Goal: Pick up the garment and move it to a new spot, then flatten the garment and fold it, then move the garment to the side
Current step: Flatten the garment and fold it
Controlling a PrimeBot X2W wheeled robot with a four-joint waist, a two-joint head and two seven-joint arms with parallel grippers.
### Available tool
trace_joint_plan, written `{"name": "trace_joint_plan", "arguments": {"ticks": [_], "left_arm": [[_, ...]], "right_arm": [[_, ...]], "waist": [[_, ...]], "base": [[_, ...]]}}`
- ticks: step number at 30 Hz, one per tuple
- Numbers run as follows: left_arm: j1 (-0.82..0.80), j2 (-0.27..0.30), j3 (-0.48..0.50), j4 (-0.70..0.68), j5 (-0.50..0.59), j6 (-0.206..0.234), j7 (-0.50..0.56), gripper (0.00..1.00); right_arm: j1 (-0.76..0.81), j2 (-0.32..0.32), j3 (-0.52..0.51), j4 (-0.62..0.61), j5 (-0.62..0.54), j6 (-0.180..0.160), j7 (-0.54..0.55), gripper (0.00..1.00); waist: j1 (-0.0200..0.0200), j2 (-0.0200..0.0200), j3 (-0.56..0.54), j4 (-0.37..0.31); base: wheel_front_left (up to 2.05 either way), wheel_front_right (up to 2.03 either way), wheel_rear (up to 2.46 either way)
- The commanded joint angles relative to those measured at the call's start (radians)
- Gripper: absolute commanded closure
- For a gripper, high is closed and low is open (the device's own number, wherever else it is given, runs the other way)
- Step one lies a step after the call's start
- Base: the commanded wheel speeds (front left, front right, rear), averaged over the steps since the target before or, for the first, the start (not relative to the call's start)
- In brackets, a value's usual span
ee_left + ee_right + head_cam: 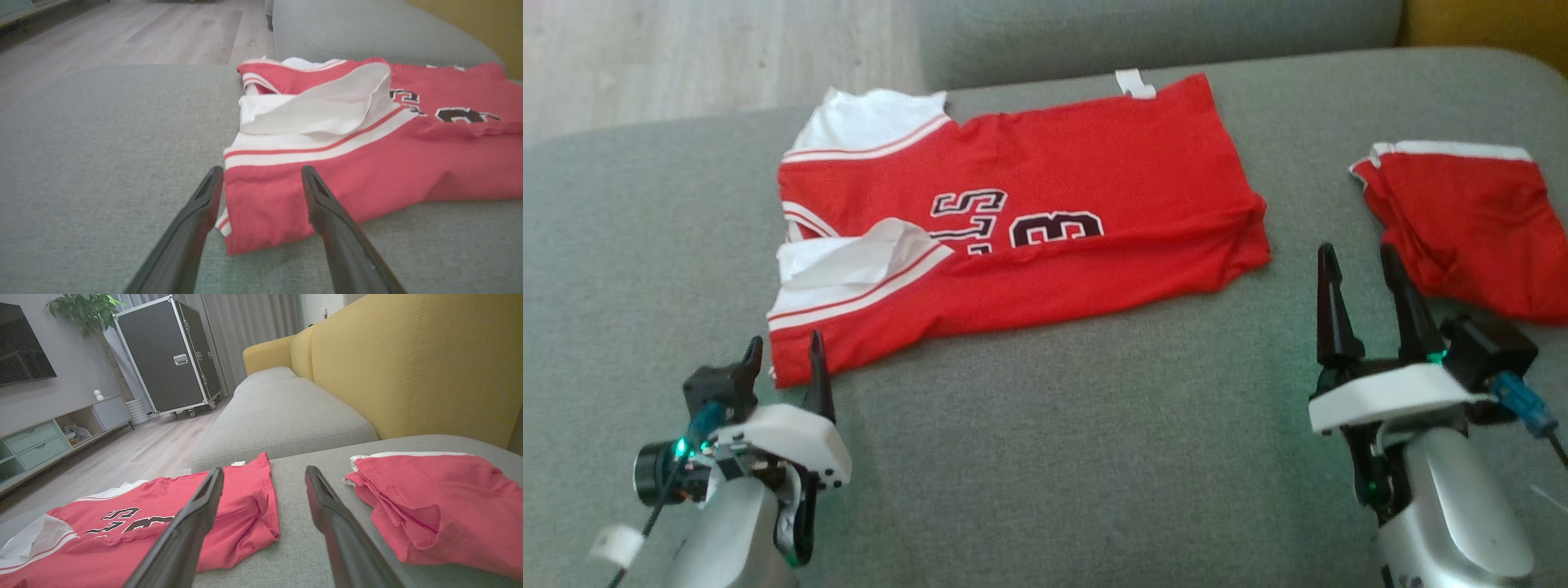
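Jersey [1094,163] mid-frame on sofa cushion [1054,449], sleeve flipped; fold looks unfinished, side move not yet done. Left jaws, right jaws wide apart, empty.

Grey sofa [282,412], pale wood floor [155,449]

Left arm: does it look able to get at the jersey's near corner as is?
Probably yes. The left claw stands open right at the jersey's near corner, its fingers straddling the hem in the wrist view; nothing else lies between them on the cushion.
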Motion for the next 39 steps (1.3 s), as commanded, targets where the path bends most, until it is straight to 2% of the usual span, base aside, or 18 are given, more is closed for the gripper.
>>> {"name": "trace_joint_plan", "arguments": {"ticks": [1,8,12,13,14,15,18,24,26,33,39], "left_arm": [[-0.058,0.026,0.024,0.010,0.001,0.007,0.017,0.00],[-0.138,0.035,0.034,0.142,-0.010,0.026,0.049,0.00],[-0.159,0.021,0.026,0.211,-0.025,0.008,0.088,0.00],[-0.163,0.018,0.023,0.220,-0.027,0.000,0.089,0.29],[-0.168,0.015,0.020,0.226,-0.029,-0.006,0.084,0.91],[-0.171,0.013,0.017,0.230,-0.029,-0.012,0.074,1.00],[-0.185,0.014,0.016,0.224,-0.027,-0.021,0.012,1.00],[-0.222,0.006,-0.004,0.151,-0.004,-0.043,-0.119,1.00],[-0.227,0.003,-0.008,0.132,0.000,-0.047,-0.128,1.00],[-0.241,-0.027,-0.035,0.012,0.020,-0.077,-0.149,1.00],[-0.226,-0.053,-0.071,-0.043,0.032,-0.085,-0.150,1.00]], "right_arm": [[-0.051,0.003,0.031,-0.040,0.007,-0.001,-0.011,0.00],[-0.066,0.003,0.042,-0.051,0.018,-0.001,-0.011,0.00],[-0.070,0.003,0.041,-0.047,0.015,-0.001,-0.011,0.00],[-0.072,0.003,0.038,-0.040,0.009,-0.001,-0.011,0.00],[-0.075,0.003,0.036,-0.029,0.003,-0.001,-0.011,0.00],[-0.080,0.003,0.035,-0.016,-0.004,-0.001,-0.011,0.00],[-0.105,0.003,0.020,0.033,-0.032,-0.001,0.004,0.00],[-0.199,0.003,-0.039,0.162,-0.121,-0.001,0.139,0.00],[-0.219,0.003,-0.053,0.187,-0.123,-0.001,0.163,0.00],[-0.370,0.003,-0.132,0.406,-0.173,-0.001,0.317,0.00],[-0.455,0.003,-0.223,0.569,-0.284,-0.001,0.376,0.00]], "waist": [[-0.0002,-0.0001,0.025,-0.016],[-0.0002,-0.0001,0.064,-0.025],[-0.0002,-0.0001,0.073,-0.022],[-0.0002,-0.0001,0.074,-0.019],[-0.0002,-0.0001,0.075,-0.015],[-0.0002,-0.0001,0.075,-0.011],[-0.0002,-0.0001,0.072,0.004],[-0.0002,-0.0001,0.069,0.047],[-0.0002,-0.0001,0.071,0.056],[-0.0002,-0.0001,0.089,0.114],[-0.0002,-0.0001,0.102,0.151]], "base": [[0.00,0.00,0.00],[0.00,0.00,0.00],[0.00,0.00,0.00],[0.00,0.00,0.00],[0.00,0.00,0.00],[0.00,0.00,0.00],[0.00,0.00,0.00],[0.00,0.00,0.00],[0.00,0.00,0.00],[0.00,0.00,0.00],[0.00,0.00,0.00]]}}
